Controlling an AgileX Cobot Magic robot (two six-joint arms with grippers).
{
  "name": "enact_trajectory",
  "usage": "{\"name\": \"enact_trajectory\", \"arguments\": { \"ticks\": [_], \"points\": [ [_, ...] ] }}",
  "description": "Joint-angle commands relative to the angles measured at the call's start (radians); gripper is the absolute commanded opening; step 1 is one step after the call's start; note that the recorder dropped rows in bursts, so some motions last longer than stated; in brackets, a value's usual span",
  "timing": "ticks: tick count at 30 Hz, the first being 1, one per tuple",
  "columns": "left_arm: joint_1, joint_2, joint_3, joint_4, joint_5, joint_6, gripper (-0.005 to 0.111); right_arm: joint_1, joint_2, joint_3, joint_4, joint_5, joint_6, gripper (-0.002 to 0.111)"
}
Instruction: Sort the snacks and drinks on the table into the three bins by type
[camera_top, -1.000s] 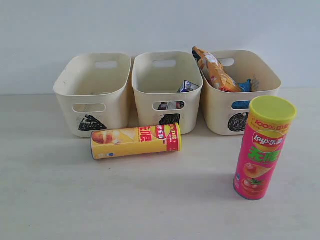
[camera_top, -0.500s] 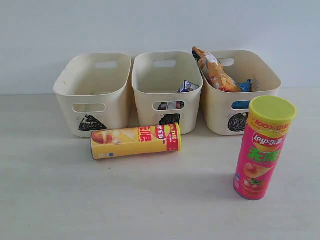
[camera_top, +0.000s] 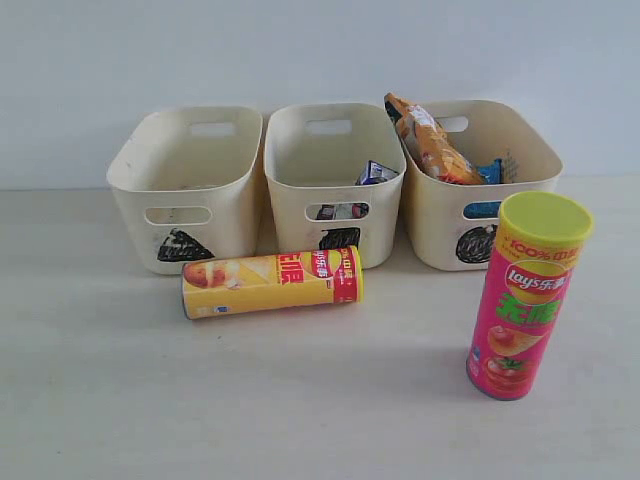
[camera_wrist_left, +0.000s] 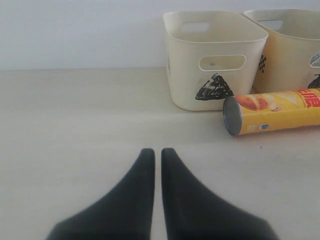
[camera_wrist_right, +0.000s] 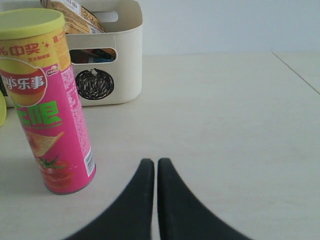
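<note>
A pale desk (camera_top: 100, 400) runs back to a plain white wall. Nearest, both tools are pressed closed with nothing between the jaws: the left tool (camera_wrist_left: 154, 152) and the right tool (camera_wrist_right: 151, 162) each sit low over bare desk. Ahead of the right tool and off to one side, the pink tube (camera_top: 530, 300) stands upright, near but not touching. The yellow tube (camera_top: 272, 282) lies on its side well apart from the left tool, its metal end turned that way, just in front of the triangle bin (camera_top: 130, 210) and square bin (camera_top: 290, 215). Behind, the three bins stand in a row. The triangle bin shows nothing inside, the square bin holds the carton (camera_top: 375, 172), and the circle bin (camera_top: 430, 235) holds the orange bag (camera_top: 432, 140) with a blue bag (camera_top: 490, 172) beside it (a second blue bag cannot be made out). By my reckoning the bags and drink are sorted. The two tubes remain, likely for the triangle bin.
</note>
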Motion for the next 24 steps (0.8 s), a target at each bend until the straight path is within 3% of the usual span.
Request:
{"name": "enact_trajectory", "arguments": {
  "ticks": [1,13,19,24],
  "points": [
    [0.003,-0.003,0.003,-0.001,0.003,0.008,0.004,0.002,-0.006,0.004,-0.004,-0.007,0.0,0.0],
    [0.003,-0.003,0.003,-0.001,0.003,0.008,0.004,0.002,-0.006,0.004,-0.025,-0.082,-0.041,0.0],
    [0.003,-0.003,0.003,-0.001,0.003,0.008,0.004,0.002,-0.006,0.004,-0.025,-0.362,-0.024,0.0],
    [0.003,-0.003,0.003,-0.001,0.003,0.008,0.004,0.002,-0.006,0.004,0.008,-0.544,0.222,0.0]
  ]
}}
